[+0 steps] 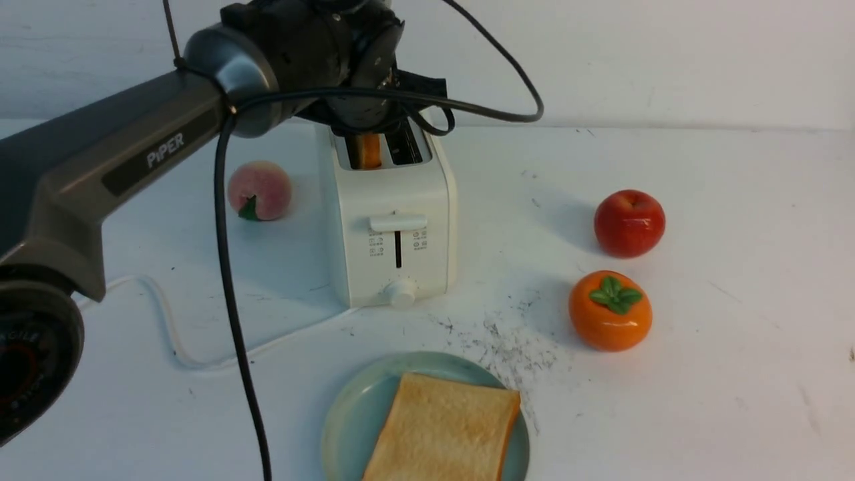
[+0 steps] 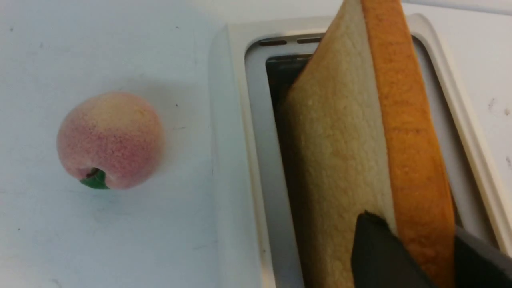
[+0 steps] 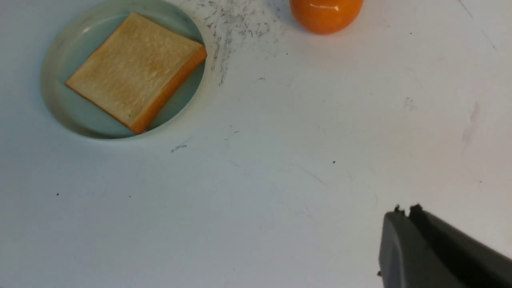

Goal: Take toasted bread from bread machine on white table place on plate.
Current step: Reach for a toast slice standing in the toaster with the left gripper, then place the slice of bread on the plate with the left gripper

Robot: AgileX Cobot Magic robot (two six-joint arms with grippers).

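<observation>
Black left gripper (image 2: 412, 226) pinches the crust of the golden square toast slice (image 2: 344, 160), which looks light and crumbly, standing in the boxy white toaster (image 1: 394, 200) toward the far edge of the white table (image 1: 735, 401); right gripper (image 3: 405, 209) is closed, empty.

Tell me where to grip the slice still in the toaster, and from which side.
Grip the slice by its exposed top edge from straight above, one finger on each flat face. It stands on edge in the toaster slot, so only its upper part is reachable; the left gripper straddles it.
</observation>
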